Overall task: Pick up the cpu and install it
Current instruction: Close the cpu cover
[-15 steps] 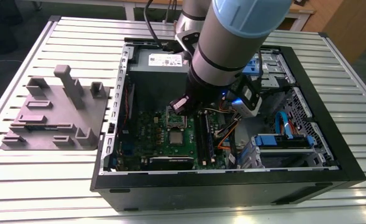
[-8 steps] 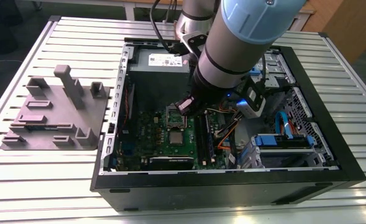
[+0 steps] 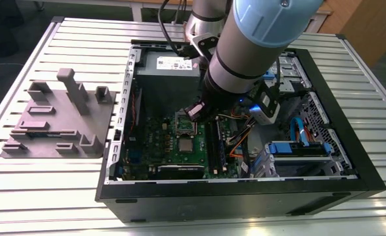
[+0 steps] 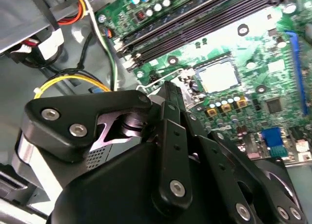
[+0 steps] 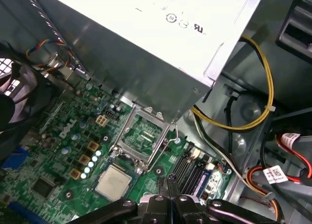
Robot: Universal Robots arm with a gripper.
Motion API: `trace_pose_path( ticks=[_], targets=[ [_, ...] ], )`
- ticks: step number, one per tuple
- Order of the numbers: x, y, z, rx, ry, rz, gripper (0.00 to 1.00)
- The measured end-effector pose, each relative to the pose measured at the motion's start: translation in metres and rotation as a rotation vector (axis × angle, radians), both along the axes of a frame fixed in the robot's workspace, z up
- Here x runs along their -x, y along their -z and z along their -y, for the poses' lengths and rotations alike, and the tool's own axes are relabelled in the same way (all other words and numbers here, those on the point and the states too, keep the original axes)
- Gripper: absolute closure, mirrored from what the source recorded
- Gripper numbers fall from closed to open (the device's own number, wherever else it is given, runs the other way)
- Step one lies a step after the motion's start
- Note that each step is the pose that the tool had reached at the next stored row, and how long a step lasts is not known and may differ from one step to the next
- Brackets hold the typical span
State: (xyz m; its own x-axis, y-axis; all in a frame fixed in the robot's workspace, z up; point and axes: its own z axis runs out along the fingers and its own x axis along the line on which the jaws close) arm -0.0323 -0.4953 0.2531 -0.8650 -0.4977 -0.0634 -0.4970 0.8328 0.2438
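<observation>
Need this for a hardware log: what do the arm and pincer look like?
The arm is a silver-grey round tube with a pale blue joint cap; black cables run beside it. The pincer is black hinged bars with silver bolts.

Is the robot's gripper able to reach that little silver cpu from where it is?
Probably yes. The cpu lies uncovered on the motherboard, and the gripper hangs close beside it with nothing between them, though its jaws look shut.
</observation>
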Motion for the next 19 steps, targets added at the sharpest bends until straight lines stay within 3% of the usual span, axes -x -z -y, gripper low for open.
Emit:
trace_pose_path(
  ticks=[2, 3, 4, 8, 12, 17, 19],
  targets=[
    [0.0001, 0.0007, 0.0000, -0.0242, -0.001, -0.0001, 0.90],
    [0.0001, 0.0014, -0.0001, -0.0332, -0.001, -0.0001, 0.90],
    [0.0001, 0.0028, -0.0005, -0.0376, -0.001, 0.0000, 0.90],
    [-0.0002, 0.0099, -0.0038, -0.0396, -0.014, -0.0003, 0.90],
    [-0.0002, 0.0155, -0.0041, -0.0412, -0.075, -0.0015, 0.90],
    [-0.0025, 0.0206, -0.0170, -0.0410, -0.076, -0.0016, 0.90],
    [-0.0026, 0.0227, -0.0193, -0.0414, -0.085, -0.0016, 0.90]
  ],
)
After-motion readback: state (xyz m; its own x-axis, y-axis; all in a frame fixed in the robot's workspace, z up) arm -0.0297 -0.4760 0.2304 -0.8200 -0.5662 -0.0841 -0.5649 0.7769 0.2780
